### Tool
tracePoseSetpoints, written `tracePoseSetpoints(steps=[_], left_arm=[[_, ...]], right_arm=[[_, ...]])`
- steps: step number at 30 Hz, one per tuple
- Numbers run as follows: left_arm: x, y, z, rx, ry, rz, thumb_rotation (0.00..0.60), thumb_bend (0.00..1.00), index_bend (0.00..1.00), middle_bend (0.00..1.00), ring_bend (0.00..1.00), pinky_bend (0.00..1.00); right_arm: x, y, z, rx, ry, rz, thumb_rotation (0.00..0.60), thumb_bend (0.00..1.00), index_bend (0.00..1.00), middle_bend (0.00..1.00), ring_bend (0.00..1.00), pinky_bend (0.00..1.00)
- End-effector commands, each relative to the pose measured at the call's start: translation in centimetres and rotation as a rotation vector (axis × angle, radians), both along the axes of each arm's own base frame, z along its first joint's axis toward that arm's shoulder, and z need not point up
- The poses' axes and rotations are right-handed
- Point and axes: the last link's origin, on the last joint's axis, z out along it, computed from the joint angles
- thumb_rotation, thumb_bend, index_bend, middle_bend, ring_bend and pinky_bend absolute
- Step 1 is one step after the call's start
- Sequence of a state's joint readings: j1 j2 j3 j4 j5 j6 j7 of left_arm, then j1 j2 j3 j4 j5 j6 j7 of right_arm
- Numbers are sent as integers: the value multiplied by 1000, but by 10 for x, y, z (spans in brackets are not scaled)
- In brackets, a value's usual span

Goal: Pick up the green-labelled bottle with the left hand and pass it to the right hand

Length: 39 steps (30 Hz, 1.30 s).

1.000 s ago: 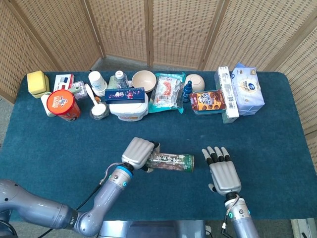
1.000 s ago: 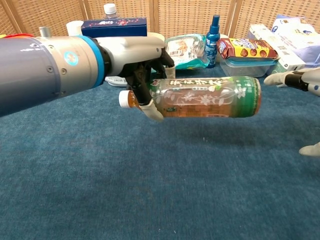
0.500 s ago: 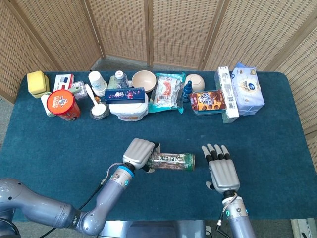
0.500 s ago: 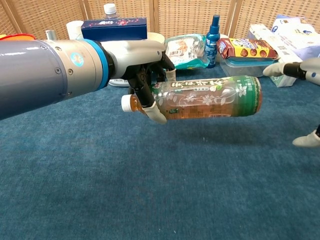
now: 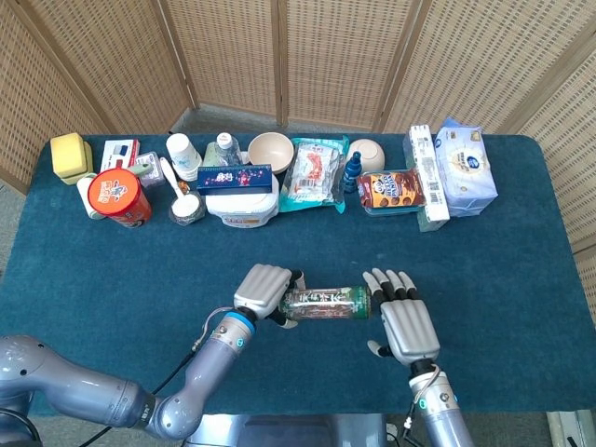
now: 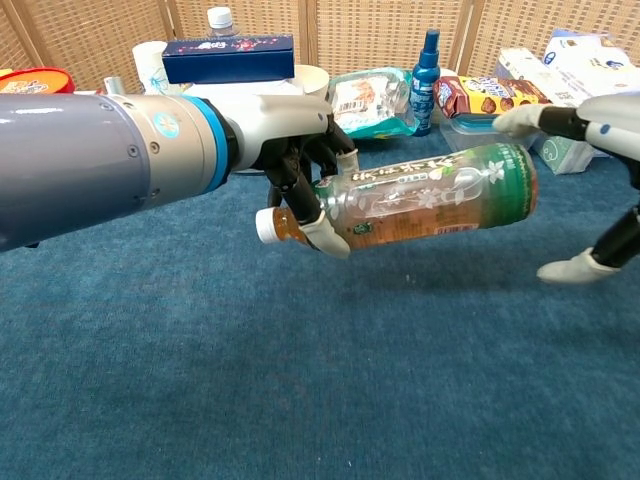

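Observation:
My left hand [image 5: 264,291] [image 6: 296,160] grips the cap end of the green-labelled bottle [image 5: 326,304] [image 6: 430,194], holding it sideways above the blue cloth. The bottle's base points right and tilts slightly up. My right hand [image 5: 400,317] [image 6: 590,160] is open with its fingers spread right at the bottle's base. In the chest view its upper fingers reach over the base and its thumb hangs below. I cannot tell whether they touch the bottle.
Along the table's far edge stand a red tub [image 5: 119,197], paper cups [image 5: 183,155], a bowl [image 5: 270,149], a snack bag [image 5: 315,173], a blue spray bottle [image 5: 352,172], a cookie pack [image 5: 391,189] and a tissue pack [image 5: 464,168].
My left hand has carried the bottle to the right and tipped its base upward. My right hand has moved left to the bottle's base.

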<state>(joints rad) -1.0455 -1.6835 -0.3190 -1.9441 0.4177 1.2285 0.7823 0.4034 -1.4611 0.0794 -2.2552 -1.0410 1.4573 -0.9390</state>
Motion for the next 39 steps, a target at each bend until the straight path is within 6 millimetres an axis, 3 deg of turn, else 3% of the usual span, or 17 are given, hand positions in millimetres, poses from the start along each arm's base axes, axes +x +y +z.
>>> tracePoseSetpoints(steps=[1,15,21,39], left_arm=[[4,1,-2,-18,-11,20,600,0,561,512,490,560],[12,1,1,-55,-27,56,600,0,560,512,489,560],[17,-1,3,-77,-15,70,600,0,558,512,489,560],[27,0,2,-94,-5,82,600,0,553,512,489,560]], right_arm=[[2,1,-6,-5,-19,16,600,0,0,0,0,0],[2,-4,-22,-4,-111,113,600,0,0,0,0,0],[-12,-11,-28,-62,-48,154,600,0,0,0,0,0],[-12,-13,-39,-186,41,197,600,0,0,76,25,69]])
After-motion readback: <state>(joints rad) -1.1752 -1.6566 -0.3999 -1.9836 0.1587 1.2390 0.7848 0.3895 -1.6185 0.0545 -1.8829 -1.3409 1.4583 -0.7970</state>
